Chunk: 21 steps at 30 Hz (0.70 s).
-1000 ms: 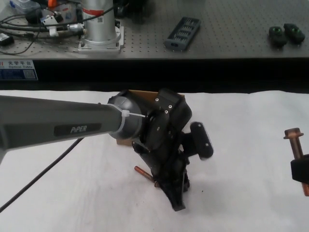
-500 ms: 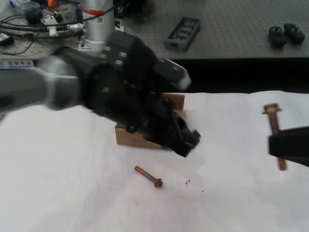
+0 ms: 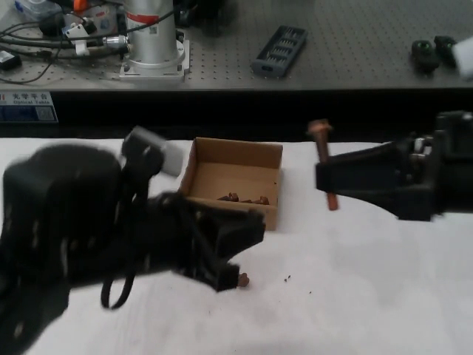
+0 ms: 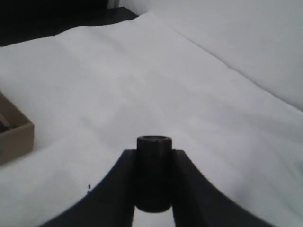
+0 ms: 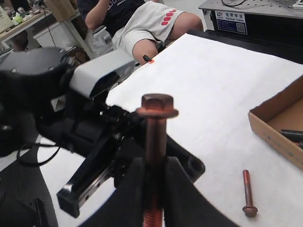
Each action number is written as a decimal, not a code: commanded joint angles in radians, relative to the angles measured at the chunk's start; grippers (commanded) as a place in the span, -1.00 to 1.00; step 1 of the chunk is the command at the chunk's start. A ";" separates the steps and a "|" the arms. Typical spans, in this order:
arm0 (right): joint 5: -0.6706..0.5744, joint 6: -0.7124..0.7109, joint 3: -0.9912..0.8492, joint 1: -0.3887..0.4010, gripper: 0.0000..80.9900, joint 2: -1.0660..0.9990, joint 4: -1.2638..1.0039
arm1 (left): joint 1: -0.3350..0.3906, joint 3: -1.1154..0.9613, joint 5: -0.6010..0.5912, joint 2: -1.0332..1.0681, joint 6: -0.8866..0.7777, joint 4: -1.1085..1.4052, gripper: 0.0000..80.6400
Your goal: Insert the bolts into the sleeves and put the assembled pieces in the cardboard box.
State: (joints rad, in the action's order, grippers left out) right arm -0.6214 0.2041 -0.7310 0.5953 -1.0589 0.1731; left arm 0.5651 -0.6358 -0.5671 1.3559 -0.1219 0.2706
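In the high view the right end effector (image 3: pixel 327 180) hangs just right of the cardboard box (image 3: pixel 194 171), clamped on an upright bolt (image 3: pixel 321 145); the left end effector (image 3: pixel 238 255) is raised on the near side of the box. The left wrist view shows its fingers (image 4: pixel 118 189) closed on a black sleeve (image 4: pixel 154 175). The right wrist view shows a second bolt (image 5: pixel 248 191) loose on the table (image 5: pixel 227 71) near the box.

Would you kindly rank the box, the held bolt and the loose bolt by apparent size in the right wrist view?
1. The held bolt, nearest the camera, so its lead is unsure.
2. The box, cut off at the edge, looks close behind.
3. The loose bolt, farther off.
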 commanded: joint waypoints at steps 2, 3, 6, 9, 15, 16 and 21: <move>-0.027 0.004 -0.003 -0.005 -0.89 -0.063 -0.127 | -0.002 0.181 0.067 -0.019 -0.158 0.330 -0.90; -0.037 0.013 -0.003 -0.001 -0.89 -0.092 -0.164 | -0.002 0.196 0.067 -0.019 -0.158 0.355 -0.90; -0.090 0.056 -0.003 0.001 -0.89 -0.177 -0.276 | -0.002 0.239 0.097 -0.022 -0.191 0.481 -0.90; -0.114 0.106 -0.003 0.001 -0.89 -0.246 -0.404 | -0.010 0.291 0.158 -0.022 -0.232 0.657 -0.90; -0.139 0.180 -0.003 0.053 -0.89 -0.340 -0.558 | -0.011 0.373 0.241 -0.022 -0.308 0.799 -0.90; -0.136 0.185 -0.003 0.067 -0.89 -0.347 -0.571 | -0.011 0.382 0.241 -0.022 -0.313 0.800 -0.90; -0.094 0.184 -0.003 0.121 -0.89 -0.360 -0.587 | -0.011 0.394 0.214 -0.022 -0.327 0.805 -0.90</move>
State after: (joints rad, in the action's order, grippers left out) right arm -0.7276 0.3881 -0.7310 0.7108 -1.4200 -0.3867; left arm 0.5556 -0.2469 -0.3375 1.3463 -0.4206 1.0365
